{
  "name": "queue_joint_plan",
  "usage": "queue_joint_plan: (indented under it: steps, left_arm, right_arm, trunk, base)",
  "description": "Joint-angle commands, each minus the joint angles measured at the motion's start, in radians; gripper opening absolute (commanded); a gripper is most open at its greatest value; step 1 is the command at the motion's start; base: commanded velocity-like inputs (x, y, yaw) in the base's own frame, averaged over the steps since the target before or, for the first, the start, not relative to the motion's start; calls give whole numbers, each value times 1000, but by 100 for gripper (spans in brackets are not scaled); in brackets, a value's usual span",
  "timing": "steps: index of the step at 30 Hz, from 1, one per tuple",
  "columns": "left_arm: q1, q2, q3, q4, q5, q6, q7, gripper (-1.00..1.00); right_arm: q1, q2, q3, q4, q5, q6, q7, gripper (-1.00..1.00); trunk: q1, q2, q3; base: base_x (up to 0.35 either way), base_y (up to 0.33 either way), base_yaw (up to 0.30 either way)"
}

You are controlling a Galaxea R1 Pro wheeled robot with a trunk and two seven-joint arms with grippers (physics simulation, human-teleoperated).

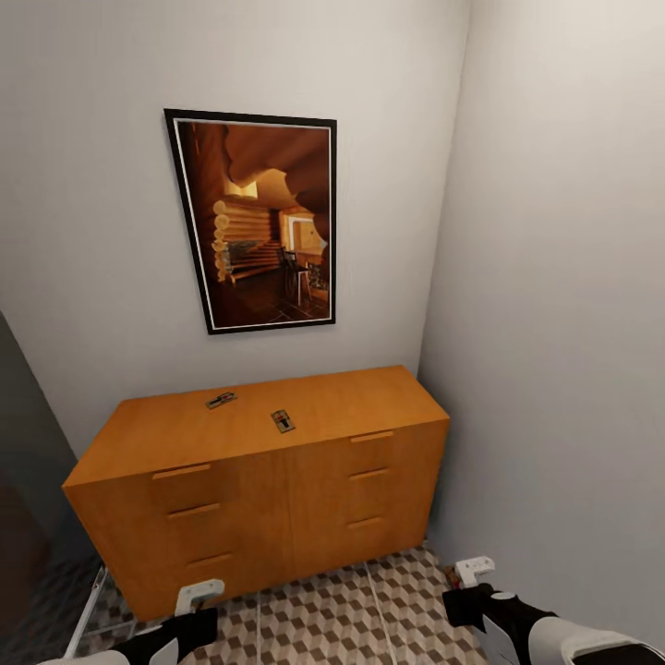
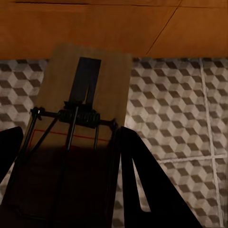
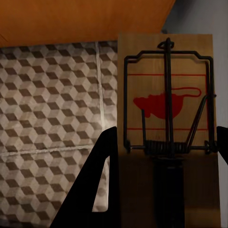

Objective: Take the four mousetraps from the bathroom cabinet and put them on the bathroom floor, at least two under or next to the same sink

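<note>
Each gripper is clamped on a mousetrap: the left gripper [image 2: 66,185] on one [image 2: 80,95], the right gripper [image 3: 161,190] on another [image 3: 166,109], both above the tiled floor [image 1: 369,610]. Two more mousetraps [image 1: 221,400] [image 1: 283,421] lie on the cabinet [image 1: 277,499] top, well apart from both grippers, below a framed picture [image 1: 259,222].
</note>
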Motion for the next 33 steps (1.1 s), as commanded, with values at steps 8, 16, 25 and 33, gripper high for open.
queue_joint_plan:
  steps: [8, 16, 25, 33]
  left_arm:
    - [52, -7, -10, 5, 28, -75, -3, -100]
    - [167, -12, -10, 5, 31, -222, 0, -100]
    - [244, -9, -9, 2, 35, -351, 87, -100]
    - [244, -4, -13, -24, 34, -351, 108, -100]
  right_arm:
    - [13, -4, 6, 3, -11, -26, 4, -100]
    - [96, -22, 4, 3, -21, -135, -138, -100]
    - [169, -37, 2, 3, -23, -218, -197, -100]
    - [204, -32, 2, 3, -22, -321, -197, -100]
  trunk:
    - [1, -2, -2]
    - [1, -2, -2]
    - [1, -2, -2]
    - [1, -2, -2]
  base:
    - [0, 0, 0]
    - [0, 0, 0]
    - [0, 0, 0]
    - [0, 0, 0]
